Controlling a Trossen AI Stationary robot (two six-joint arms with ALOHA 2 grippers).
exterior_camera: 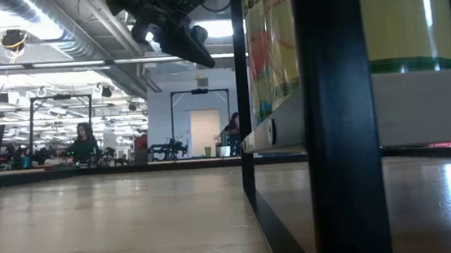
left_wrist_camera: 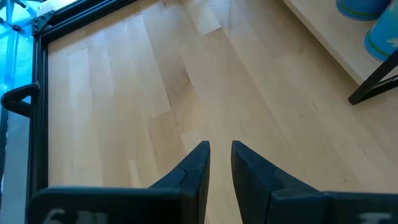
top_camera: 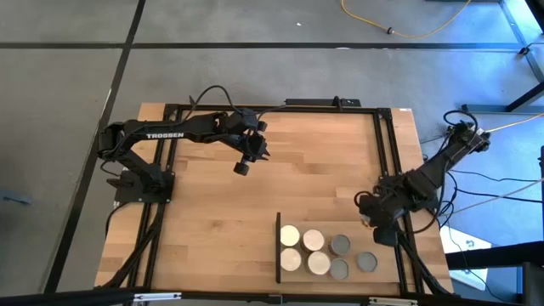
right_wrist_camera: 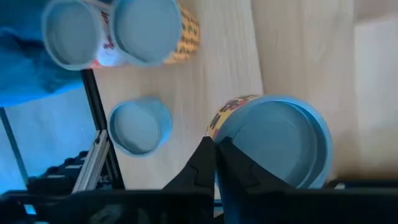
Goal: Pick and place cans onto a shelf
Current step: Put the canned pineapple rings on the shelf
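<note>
Judging task near done | eight cans [top_camera: 315,252] in view, seven standing on shelf [top_camera: 355,229] at surface's [top_camera: 212,221] near right, one in right gripper; none elsewhere | left gripper [top_camera: 248,159] high over surface, fingers slightly apart, empty | right gripper [top_camera: 380,228] beside shelf, fingers together, holding a can by its rim
</note>
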